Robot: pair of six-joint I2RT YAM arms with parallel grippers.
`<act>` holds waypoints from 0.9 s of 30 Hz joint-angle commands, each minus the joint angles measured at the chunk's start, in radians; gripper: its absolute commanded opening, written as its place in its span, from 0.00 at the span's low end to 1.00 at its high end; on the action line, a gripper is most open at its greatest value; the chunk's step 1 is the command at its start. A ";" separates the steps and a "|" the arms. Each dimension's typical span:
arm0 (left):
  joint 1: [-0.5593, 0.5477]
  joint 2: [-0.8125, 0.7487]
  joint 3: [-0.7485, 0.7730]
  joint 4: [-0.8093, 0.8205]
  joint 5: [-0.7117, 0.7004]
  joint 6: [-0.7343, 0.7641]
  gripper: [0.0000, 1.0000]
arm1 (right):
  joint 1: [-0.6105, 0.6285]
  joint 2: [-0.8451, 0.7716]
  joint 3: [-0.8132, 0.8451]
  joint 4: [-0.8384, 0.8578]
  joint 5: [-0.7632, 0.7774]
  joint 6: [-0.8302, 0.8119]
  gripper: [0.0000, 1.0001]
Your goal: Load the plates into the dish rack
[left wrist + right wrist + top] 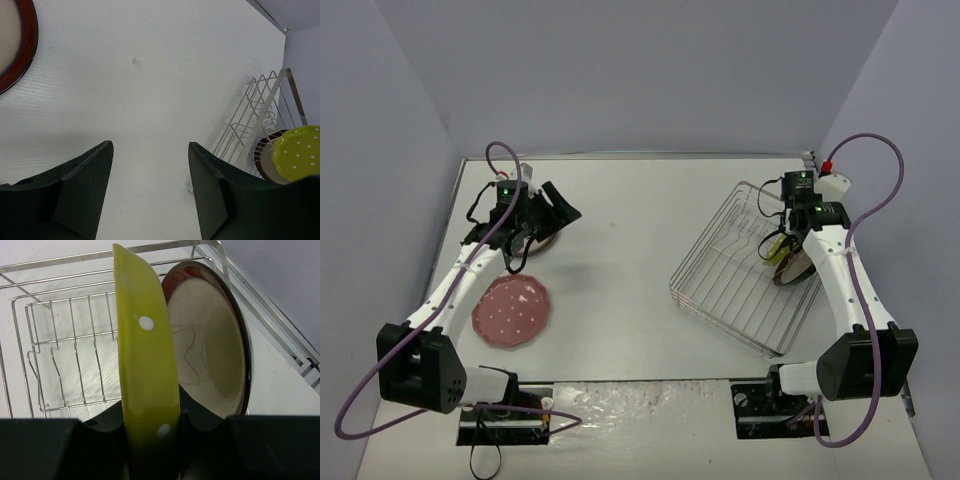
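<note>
From above, the dish rack [740, 275] sits on the right of the table [620, 260]. The right gripper [783, 245] hangs over the rack's right side, pinching the yellow-green plate [777, 247] on edge just beside the racked red-rimmed plate [796, 268]. On the left, the pink plate [512, 311] lies flat, and the left gripper [558, 210] hovers by the loose red-rimmed plate [535, 240], which the arm mostly hides. In the left wrist view the left gripper [150, 150] has its jaws spread and empty above bare table, with the loose red-rimmed plate [15, 45] off at the upper left, apart from the fingers. In the right wrist view the right gripper [150, 430] is clamped on the lower rim of the yellow-green plate [145, 355]. That plate stands upright over the rack wires [50, 340], with the racked red-rimmed plate [210, 340] leaning close behind it. The plates look stiff, glazed, probably slippery and easy to chip. A pinch across the rim seems the best hold, and a flat plate would likely need one edge raised first.
</note>
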 commanded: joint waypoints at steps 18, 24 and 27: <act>-0.005 -0.002 0.046 0.048 0.015 -0.003 0.57 | -0.039 0.037 -0.039 0.144 -0.043 -0.035 0.00; -0.005 -0.003 0.045 0.048 0.015 -0.003 0.57 | -0.039 0.046 -0.056 0.149 -0.045 -0.031 0.00; -0.006 -0.004 0.046 0.046 0.014 -0.002 0.57 | -0.039 0.051 -0.064 0.154 -0.050 -0.028 0.00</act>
